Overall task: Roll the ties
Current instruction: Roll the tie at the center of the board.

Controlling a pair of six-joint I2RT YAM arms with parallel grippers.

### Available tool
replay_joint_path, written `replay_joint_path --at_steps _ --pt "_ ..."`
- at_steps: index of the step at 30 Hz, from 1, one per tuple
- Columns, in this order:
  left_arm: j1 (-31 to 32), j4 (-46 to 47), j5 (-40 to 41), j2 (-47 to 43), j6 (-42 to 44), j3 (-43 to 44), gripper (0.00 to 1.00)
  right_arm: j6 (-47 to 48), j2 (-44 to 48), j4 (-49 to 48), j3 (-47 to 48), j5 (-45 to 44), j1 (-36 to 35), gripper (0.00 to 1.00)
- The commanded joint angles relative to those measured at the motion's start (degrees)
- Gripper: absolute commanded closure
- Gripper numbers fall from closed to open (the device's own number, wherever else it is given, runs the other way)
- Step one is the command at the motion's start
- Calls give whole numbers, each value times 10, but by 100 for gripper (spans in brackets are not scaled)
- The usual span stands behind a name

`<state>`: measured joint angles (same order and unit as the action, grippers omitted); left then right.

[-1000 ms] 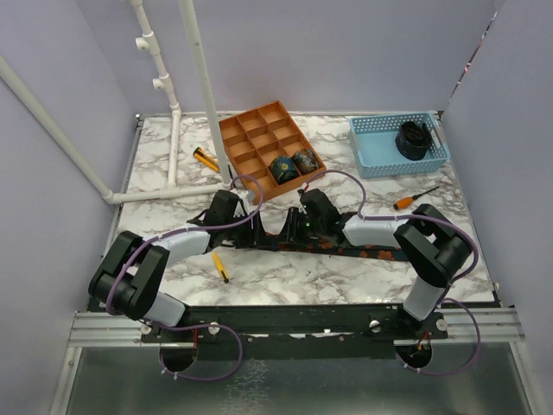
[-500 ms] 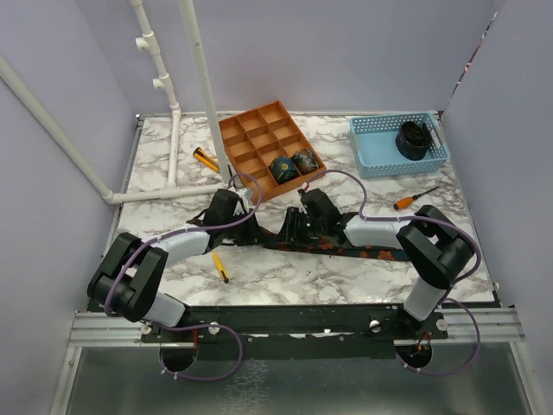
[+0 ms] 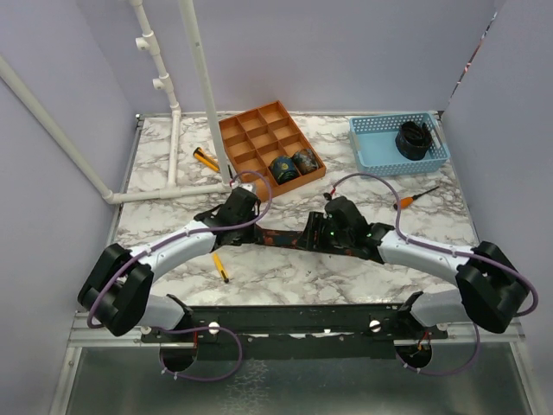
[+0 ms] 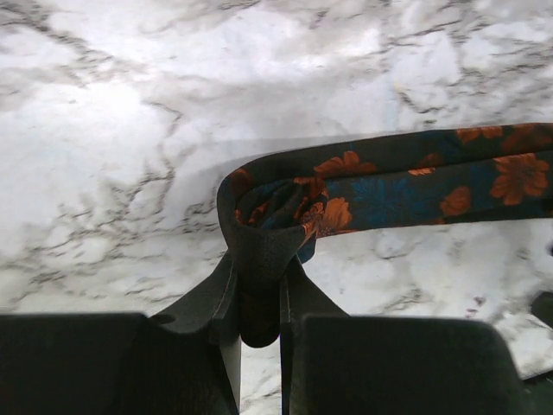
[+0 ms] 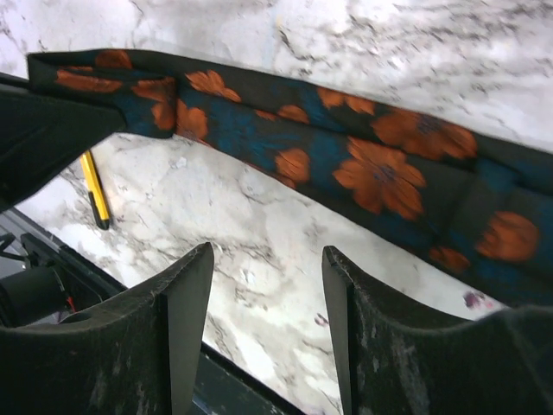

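Okay, your left gripper (image 4: 257, 290) is clenched on the folded end of the floral tie (image 4: 389, 186); only the left wrist view shows that pinch. Your right gripper (image 5: 268, 255) is released, fingers (image 5: 186, 311) spread, with the strip just beyond them. That shows only from the right wrist. Overhead, the tie lies stretched on the marble table (image 3: 173, 173) between both arms. Two rolled ties (image 3: 282, 168) sit in the orange tray (image 3: 255, 138) farther back. A yellow pen (image 3: 221, 267) lies near your left arm.
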<state>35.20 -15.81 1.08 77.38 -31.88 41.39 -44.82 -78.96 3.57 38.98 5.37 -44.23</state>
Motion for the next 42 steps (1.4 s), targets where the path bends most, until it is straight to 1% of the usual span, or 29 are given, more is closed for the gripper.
replay_joint_path --at_steps 1,9,19,25,32,33,37,38,40,42 --pt "42 -114 179 18 0 40 100 12 54 50 -42 -44 0 42" --pt "108 -249 349 95 -35 128 100 -3 109 58 -93 -50 0 42" --pt "186 -391 488 225 -96 237 100 -8 160 79 -132 -74 0 43" --pt "218 -428 516 308 -114 293 100 -18 207 99 -158 -76 0 43" --pt "243 -411 490 365 -120 324 100 -25 256 124 -175 -84 0 42" --pt "246 -405 482 366 -119 325 97 -26 259 128 -175 -85 0 42" --pt "252 -381 450 365 -105 330 70 -28 268 134 -177 -89 0 42" --pt "254 -377 445 364 -102 332 65 -29 268 135 -177 -89 0 42" --pt "256 -374 437 358 -99 332 57 -30 269 136 -177 -90 0 42" --pt "258 -372 431 353 -96 332 50 -32 270 136 -177 -91 0 42"
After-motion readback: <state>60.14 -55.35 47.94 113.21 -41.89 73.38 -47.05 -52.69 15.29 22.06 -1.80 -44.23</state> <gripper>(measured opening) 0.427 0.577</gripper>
